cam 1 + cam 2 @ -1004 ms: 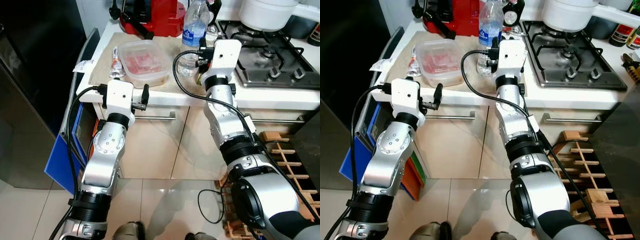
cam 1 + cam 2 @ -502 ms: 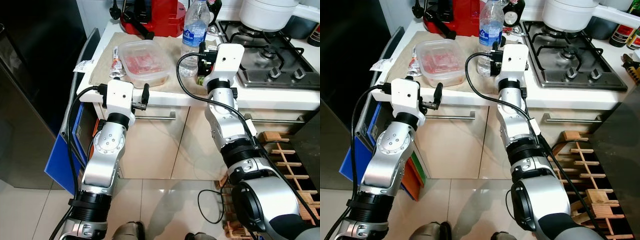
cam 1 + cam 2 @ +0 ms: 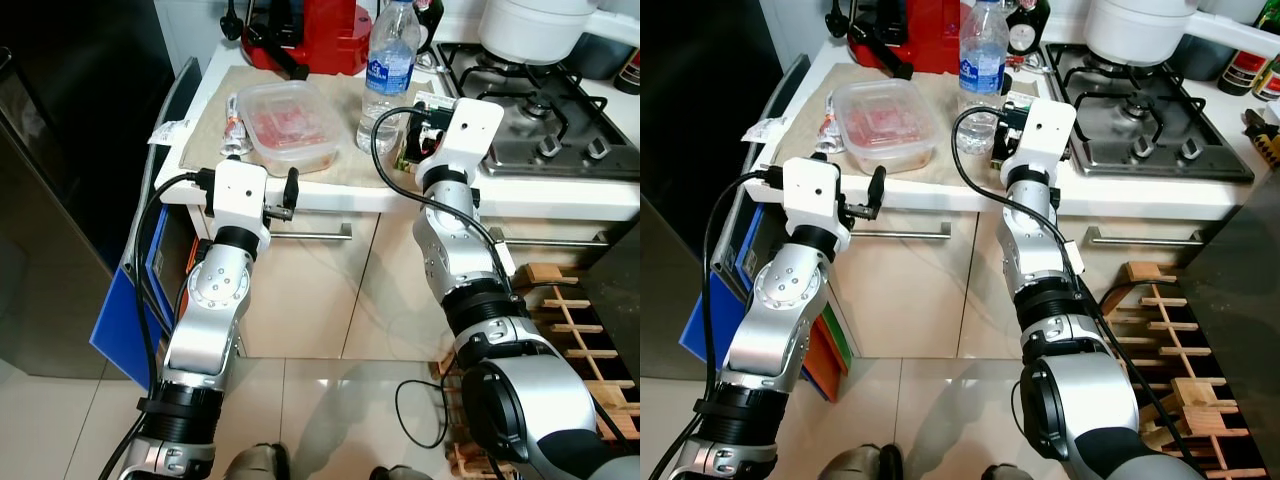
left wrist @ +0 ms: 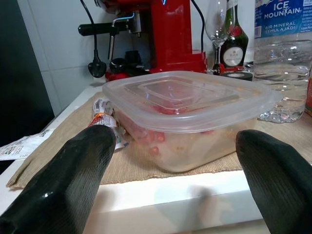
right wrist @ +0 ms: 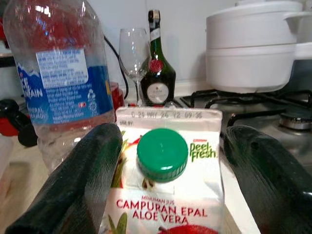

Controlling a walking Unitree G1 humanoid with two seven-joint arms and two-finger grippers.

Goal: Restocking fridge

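A clear lidded container [image 3: 290, 125] of pink food sits on a beige mat [image 3: 215, 120] near the counter's front edge. My left gripper [image 3: 290, 190] hangs open just in front of it, above the counter edge; in the left wrist view its fingers [image 4: 63, 190] frame the container [image 4: 185, 112] without touching. A water bottle [image 3: 388, 60] stands behind on the mat. To its right stands a juice carton [image 5: 165, 195] with a green cap. My right gripper [image 5: 171, 134] is open, one finger on each side of the carton, apart from it.
A red coffee machine [image 3: 305, 35] stands at the back, with a wine glass [image 5: 134, 53] and a dark bottle [image 5: 157, 73]. A gas hob [image 3: 540, 115] with a white pot [image 3: 530, 25] is to the right. Sachets [image 3: 232, 125] lie by the container. The black fridge [image 3: 70, 120] is to the left.
My right arm has drawn back from the water bottle and shifted right, so its open fingers now straddle the juice carton. The left arm has not moved.
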